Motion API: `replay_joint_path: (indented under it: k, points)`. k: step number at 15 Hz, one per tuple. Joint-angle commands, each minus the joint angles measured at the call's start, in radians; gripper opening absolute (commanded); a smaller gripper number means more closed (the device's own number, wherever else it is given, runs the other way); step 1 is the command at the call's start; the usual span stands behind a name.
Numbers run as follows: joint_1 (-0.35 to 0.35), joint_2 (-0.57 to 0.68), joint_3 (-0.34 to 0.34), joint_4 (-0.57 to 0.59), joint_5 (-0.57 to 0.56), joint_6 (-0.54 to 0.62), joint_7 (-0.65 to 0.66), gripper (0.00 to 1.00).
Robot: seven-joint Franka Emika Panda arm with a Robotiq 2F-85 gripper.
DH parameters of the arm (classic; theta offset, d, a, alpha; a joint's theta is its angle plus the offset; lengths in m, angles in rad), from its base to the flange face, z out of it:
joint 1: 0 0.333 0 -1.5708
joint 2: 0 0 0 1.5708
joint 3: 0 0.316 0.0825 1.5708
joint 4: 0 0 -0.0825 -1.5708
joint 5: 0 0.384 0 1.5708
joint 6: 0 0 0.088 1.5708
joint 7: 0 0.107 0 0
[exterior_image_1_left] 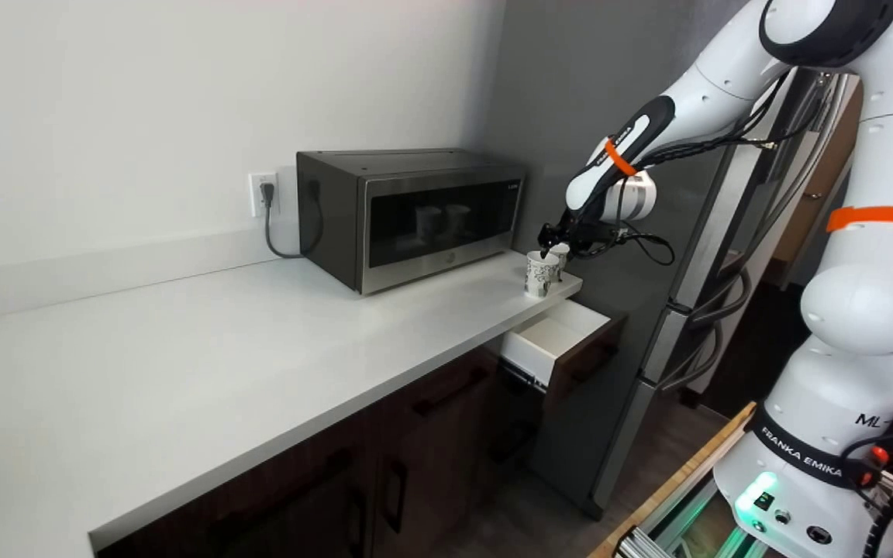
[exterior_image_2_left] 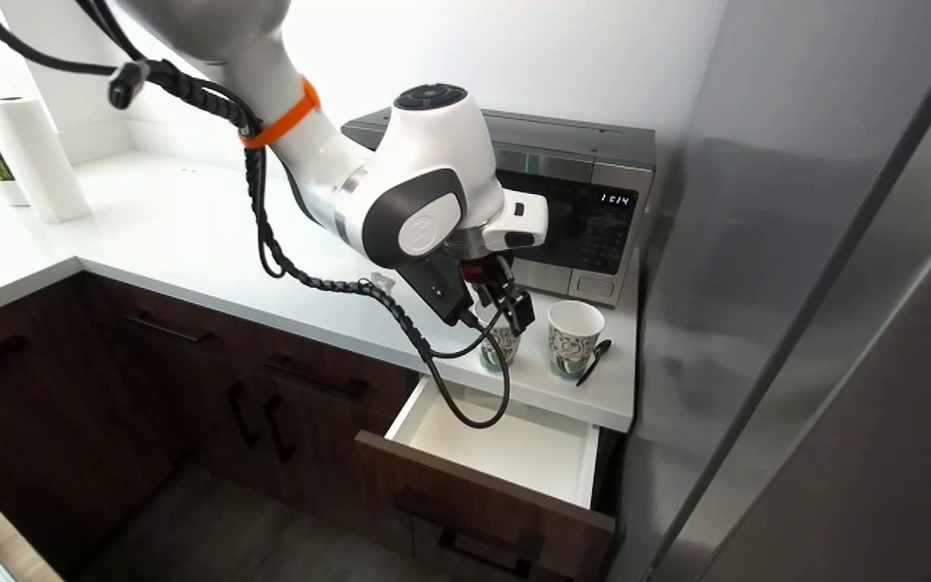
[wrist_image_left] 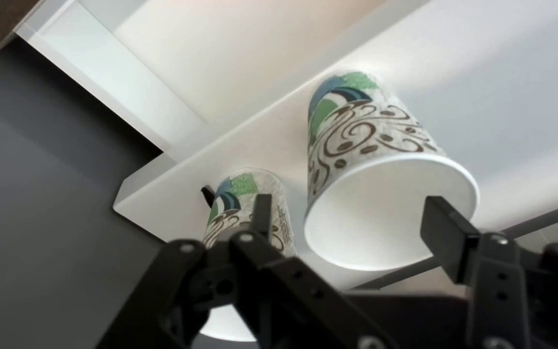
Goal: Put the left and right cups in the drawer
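In the wrist view, a finger (wrist_image_left: 261, 215) of the gripper (wrist_image_left: 349, 213) covers part of the right cup (wrist_image_left: 238, 208), all but one end of a spoon (wrist_image_left: 208, 196) is hidden, and the drawer (wrist_image_left: 206, 58) is cut off by the top edge. In an exterior view, the nearer left cup (exterior_image_1_left: 538, 277) hides much of the right cup. In an exterior view, the arm (exterior_image_2_left: 433, 153), cut off at the top, hides much of the microwave (exterior_image_2_left: 587, 214).

The cups (exterior_image_2_left: 572, 343) stand on the counter (exterior_image_1_left: 260, 364) between microwave (exterior_image_1_left: 408, 225) and drawer (exterior_image_2_left: 506, 453).
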Motion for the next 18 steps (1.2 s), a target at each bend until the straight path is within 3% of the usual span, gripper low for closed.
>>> replay_joint_path:
  k: [1,8,12,14,16,18]
  points:
    - [0.012,0.038,-0.009,0.027,0.024,-0.015,0.005,0.49]
    - [-0.016,0.029,0.015,0.004,0.049,-0.023,-0.025,0.0]
    - [-0.058,-0.024,0.047,-0.035,0.092,-0.041,-0.076,0.01]
    - [-0.113,-0.05,0.093,-0.056,0.125,-0.059,-0.128,0.01]
    - [-0.192,-0.081,0.17,-0.08,0.216,-0.087,-0.227,0.01]
    - [-0.288,-0.096,0.275,-0.09,0.385,-0.131,-0.397,0.01]
